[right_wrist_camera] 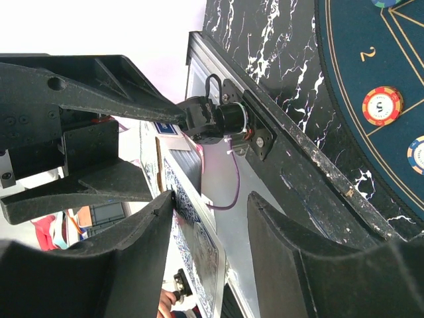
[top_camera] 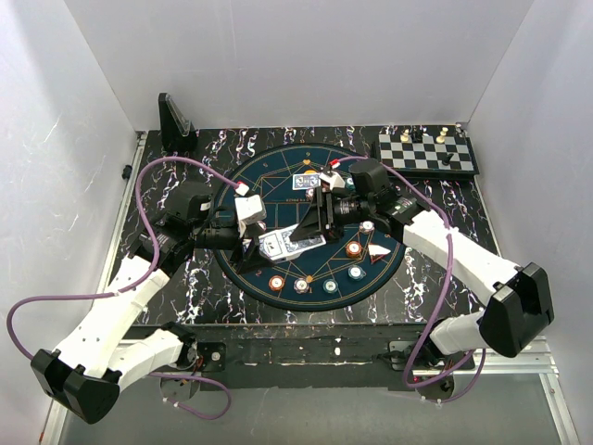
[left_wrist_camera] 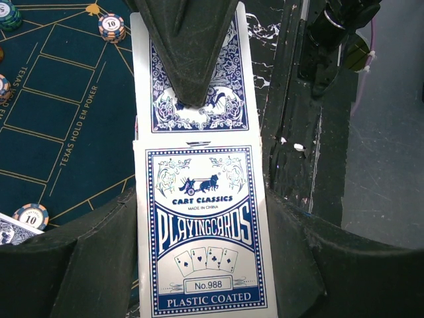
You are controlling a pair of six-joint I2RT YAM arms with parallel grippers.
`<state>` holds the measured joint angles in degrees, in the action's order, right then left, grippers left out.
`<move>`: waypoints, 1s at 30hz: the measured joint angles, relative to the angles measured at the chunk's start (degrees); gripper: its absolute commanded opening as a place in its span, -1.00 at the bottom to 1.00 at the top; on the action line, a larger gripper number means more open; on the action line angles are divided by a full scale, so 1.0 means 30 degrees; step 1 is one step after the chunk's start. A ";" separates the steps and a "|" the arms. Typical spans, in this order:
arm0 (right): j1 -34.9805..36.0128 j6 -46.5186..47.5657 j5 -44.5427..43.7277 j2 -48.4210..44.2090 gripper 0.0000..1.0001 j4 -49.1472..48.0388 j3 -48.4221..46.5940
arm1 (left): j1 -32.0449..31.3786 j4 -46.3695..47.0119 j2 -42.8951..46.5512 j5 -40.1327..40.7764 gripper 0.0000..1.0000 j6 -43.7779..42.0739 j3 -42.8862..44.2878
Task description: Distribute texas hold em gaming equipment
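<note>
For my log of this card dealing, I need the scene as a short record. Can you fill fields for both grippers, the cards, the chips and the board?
left gripper: shut on the card box, over the mat's left part
right gripper: jaws apart, a blue-backed card between them
card: partly out of the box top, a black fingertip over it
cards on mat: one far
chips: along the mat's near arc
chessboard: far right corner, apart from both arms

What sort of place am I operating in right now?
Likely a boxed-in robot test bench staged as a games table: plain white walls around a marbled black table, a round poker mat with poker chips, and a chessboard.
</note>
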<state>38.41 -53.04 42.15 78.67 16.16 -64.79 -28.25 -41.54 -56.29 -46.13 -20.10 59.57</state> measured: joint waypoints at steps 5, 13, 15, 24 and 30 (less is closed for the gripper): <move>-0.0335 0.0015 -0.0080 -0.0335 0.07 0.0117 0.0117 | 0.0000 0.0058 0.0000 0.0000 -1.00 0.0146 0.0000; -0.0947 0.0029 -0.0138 -0.1202 0.00 0.0284 0.0656 | 0.0000 0.0146 0.0000 -0.0007 -1.00 0.0270 0.0000; -0.1056 0.0051 -0.0138 -0.1304 -0.05 0.0313 0.0656 | 0.0000 0.0182 0.0000 -0.0007 -1.00 0.0277 0.0000; -0.1668 0.0233 -0.0131 -0.2113 -0.18 0.0933 0.0787 | 0.0000 0.0401 0.0036 0.0000 -1.00 0.0430 0.0000; -0.2178 0.0393 -0.0109 -0.2725 -0.20 0.1705 0.0911 | 0.0000 0.0503 0.0058 0.0000 -1.00 0.0583 0.0000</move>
<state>31.88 -51.86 41.82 70.50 21.28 -62.06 -28.25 -40.03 -56.12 -46.13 -18.35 59.57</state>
